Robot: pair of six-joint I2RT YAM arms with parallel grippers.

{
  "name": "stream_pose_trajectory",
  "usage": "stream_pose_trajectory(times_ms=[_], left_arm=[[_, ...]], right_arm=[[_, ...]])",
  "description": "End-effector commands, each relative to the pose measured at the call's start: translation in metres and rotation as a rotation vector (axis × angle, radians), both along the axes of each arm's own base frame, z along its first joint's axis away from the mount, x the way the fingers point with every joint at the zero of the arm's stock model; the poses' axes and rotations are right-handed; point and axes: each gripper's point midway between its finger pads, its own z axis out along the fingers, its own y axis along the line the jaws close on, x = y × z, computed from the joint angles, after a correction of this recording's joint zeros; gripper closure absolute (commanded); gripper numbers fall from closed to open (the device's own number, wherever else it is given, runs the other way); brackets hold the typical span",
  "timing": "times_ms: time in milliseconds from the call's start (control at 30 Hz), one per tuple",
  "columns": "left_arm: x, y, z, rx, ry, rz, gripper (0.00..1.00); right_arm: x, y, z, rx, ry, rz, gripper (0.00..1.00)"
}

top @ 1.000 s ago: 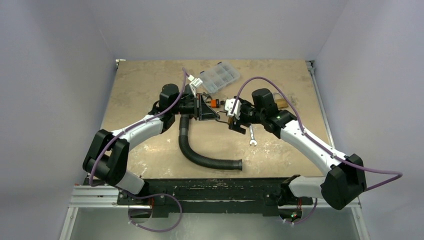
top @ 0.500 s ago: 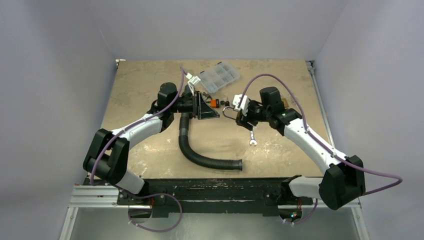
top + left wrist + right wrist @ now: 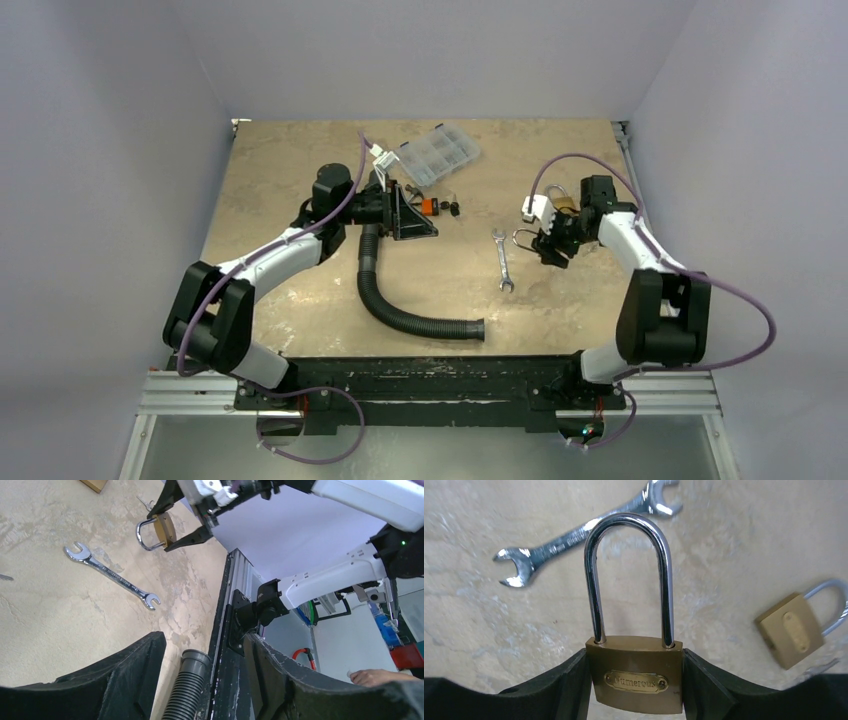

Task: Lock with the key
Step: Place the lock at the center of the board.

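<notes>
Right gripper clamped brass padlock with silver shackle by its body over tan tabletop; left gripper spread wide apart.

The brass padlock gripped by the right claw ends just above the bottom edge of the right wrist view, but its underside and keyhole are out of sight. Right of that claw, a second padlock has its shackle cut by the frame edge. Above the claw, the wrench is blurred. Overhead, the small orange and black items just ahead of the left claw are too small to name.
</notes>
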Motion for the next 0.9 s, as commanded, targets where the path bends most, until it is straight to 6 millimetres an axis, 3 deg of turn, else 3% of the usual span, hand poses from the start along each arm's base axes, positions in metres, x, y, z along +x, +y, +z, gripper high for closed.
stream_pose_trajectory(times_ms=[0,167,533,867], left_arm=[[-0.002,0.003,0.03,-0.027,-0.121,-0.016,0.37],[-0.005,0.005,0.029,-0.012,-0.144,-0.011,0.37],[0.0,0.003,0.027,-0.016,-0.133,-0.011,0.38],[-0.001,0.003,0.031,-0.015,-0.149,-0.01,0.38]], right_arm=[[0.023,-0.026,0.008,-0.042,-0.035,0.053,0.61],[0.039,-0.048,-0.003,-0.012,0.019,-0.043,0.62],[0.033,-0.068,-0.004,0.086,0.068,-0.467,0.59],[0.022,-0.094,-0.038,0.027,0.173,-0.642,0.57]])
